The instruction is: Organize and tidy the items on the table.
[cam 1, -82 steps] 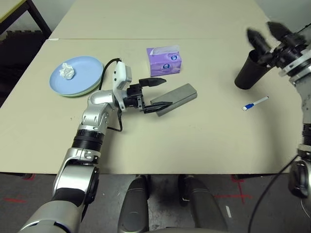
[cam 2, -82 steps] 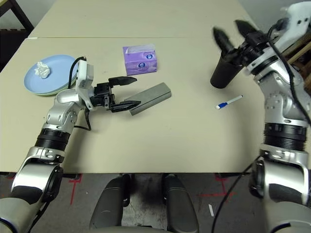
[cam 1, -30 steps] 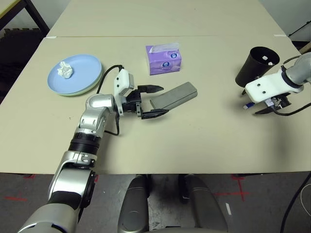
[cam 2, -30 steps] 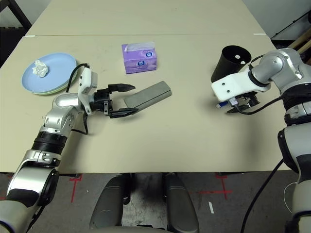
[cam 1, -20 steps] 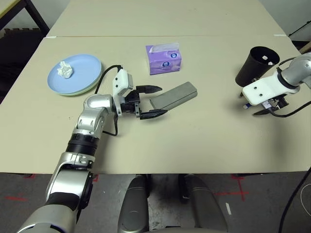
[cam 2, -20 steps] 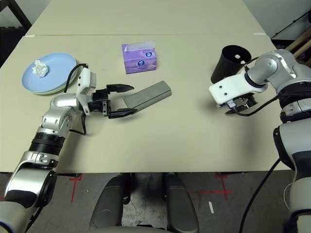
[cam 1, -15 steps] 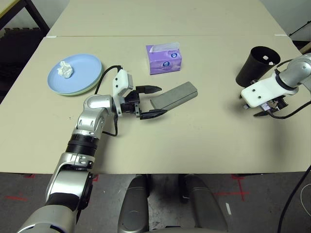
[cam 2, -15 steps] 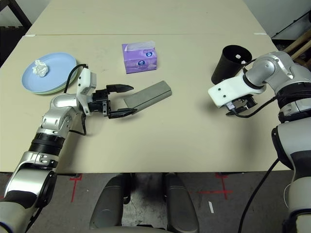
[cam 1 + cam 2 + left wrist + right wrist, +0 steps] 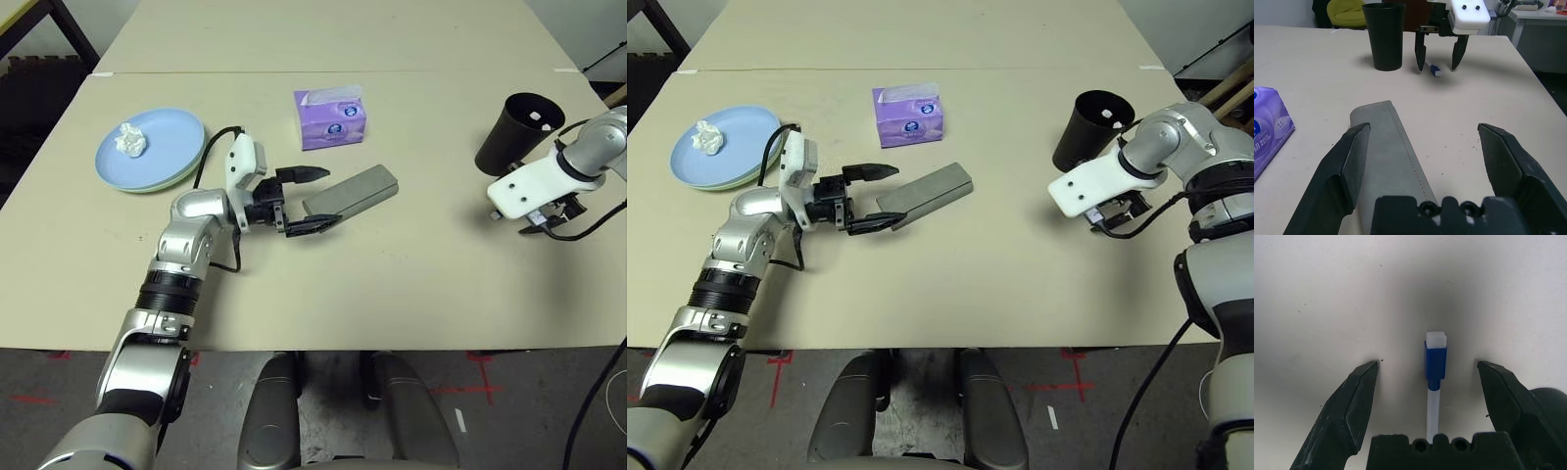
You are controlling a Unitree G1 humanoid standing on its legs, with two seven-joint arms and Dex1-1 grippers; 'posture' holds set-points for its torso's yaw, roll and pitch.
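Right wrist view is showing the right gripper (image 9: 1426, 382) spreading its fingers (image 9: 1349, 404) around the blue-white pen (image 9: 1435, 377) lying on the tabletop (image 9: 392, 274) beside the black cup (image 9: 514, 132), so pen pickup is pending. Left gripper (image 9: 306, 199) is straddling, unclenched, the grey glasses case (image 9: 353, 193); 2 stacked plates (image 9: 157, 152) are already holding the tissue wad (image 9: 131, 142).

Forearms: silver, black ribbed bands
Wrist housings: white, black cables looping out
Fingers (image 9: 1347, 171): black, faceted, pointed tips
Finger base: small screws
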